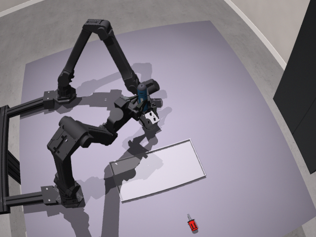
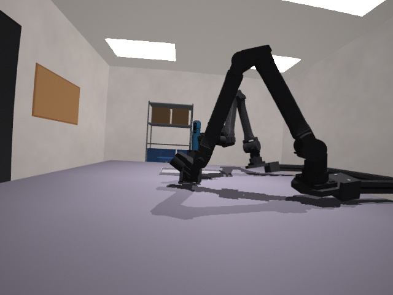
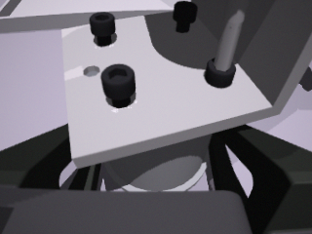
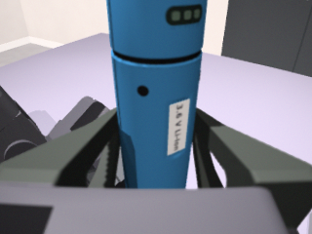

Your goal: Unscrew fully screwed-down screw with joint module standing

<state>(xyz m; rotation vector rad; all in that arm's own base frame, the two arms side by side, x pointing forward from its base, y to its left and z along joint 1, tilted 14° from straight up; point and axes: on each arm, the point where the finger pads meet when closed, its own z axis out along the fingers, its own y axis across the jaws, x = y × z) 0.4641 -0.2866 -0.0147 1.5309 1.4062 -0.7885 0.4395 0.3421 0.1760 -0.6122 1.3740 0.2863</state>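
Observation:
The joint module stands on the table with a white bracket on top. My left gripper is shut on the module's round body, low at the table. My right gripper is shut on the blue electric screwdriver, which it holds upright over the bracket. In the left wrist view its bit sits in a black screw at the bracket's right edge. Two other screws stand raised, a third sits behind, and one hole is empty.
A flat white-rimmed tray lies in front of the module. A small red-handled screwdriver lies near the table's front edge. A dark cabinet stands beyond the right edge. A metal shelf stands at the far wall.

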